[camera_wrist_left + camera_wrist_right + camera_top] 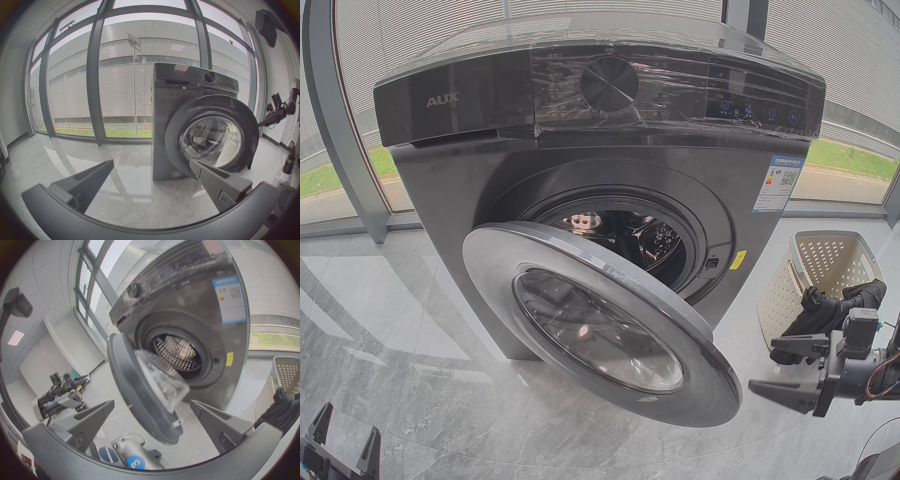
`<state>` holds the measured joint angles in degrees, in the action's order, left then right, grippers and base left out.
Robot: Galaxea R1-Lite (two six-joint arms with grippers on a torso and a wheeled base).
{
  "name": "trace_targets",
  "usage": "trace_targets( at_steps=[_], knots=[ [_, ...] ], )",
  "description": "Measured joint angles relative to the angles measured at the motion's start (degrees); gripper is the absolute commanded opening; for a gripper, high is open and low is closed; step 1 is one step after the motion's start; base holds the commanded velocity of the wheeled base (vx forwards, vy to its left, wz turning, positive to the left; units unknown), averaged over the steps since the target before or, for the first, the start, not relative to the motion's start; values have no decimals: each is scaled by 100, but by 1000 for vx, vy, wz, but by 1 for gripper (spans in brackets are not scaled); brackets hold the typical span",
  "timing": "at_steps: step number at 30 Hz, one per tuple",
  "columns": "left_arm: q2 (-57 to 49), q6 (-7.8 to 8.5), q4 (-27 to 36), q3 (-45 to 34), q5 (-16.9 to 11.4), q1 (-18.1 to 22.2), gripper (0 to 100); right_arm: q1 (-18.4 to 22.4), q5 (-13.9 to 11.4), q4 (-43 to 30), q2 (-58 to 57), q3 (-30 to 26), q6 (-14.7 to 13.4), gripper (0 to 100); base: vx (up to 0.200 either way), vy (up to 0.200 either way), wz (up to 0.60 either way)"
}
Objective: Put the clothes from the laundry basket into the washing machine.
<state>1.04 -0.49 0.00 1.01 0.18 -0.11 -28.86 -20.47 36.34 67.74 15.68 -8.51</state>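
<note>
A dark grey washing machine (600, 156) stands ahead with its round door (600, 325) partly open and the steel drum (631, 234) exposed. To its right a beige perforated laundry basket (831, 262) sits on the floor, with black clothes (831, 309) draped over its front rim. My right gripper (784, 365) hovers open and holding nothing, just in front of the basket and beside the door's edge. My left gripper (344, 437) is low at the near left, open, well away from the machine. In the right wrist view the door (143, 387) shows between the open fingers and the black clothes (282, 410) to the right of them.
Polished grey marble floor (394, 325) spreads around the machine. Tall windows with dark frames (337, 125) rise behind it. The open door juts out over the floor between both arms.
</note>
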Motion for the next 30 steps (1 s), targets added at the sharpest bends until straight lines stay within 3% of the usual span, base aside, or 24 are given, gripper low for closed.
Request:
trace_targets(
  at_steps=[4, 7, 12, 25, 30],
  knots=[
    [0, -2, 0, 0, -5, 0, 100, 505, -5, 9, -116, 184, -29, 100, 0, 0, 0],
    [0, -2, 0, 0, -5, 0, 100, 811, -2, 15, 23, 262, 99, 100, 0, 0, 0],
    [0, -9, 0, 0, -2, -2, 100, 992, 0, 33, 511, 286, 351, 100, 0, 0, 0],
    [0, -11, 0, 0, -9, -2, 100, 15, 85, 39, 1078, -11, 389, 100, 0, 0, 0],
    [0, -11, 0, 0, -13, 0, 100, -69, 106, 55, 1125, 22, 288, 100, -120, 0, 0]
  ],
)
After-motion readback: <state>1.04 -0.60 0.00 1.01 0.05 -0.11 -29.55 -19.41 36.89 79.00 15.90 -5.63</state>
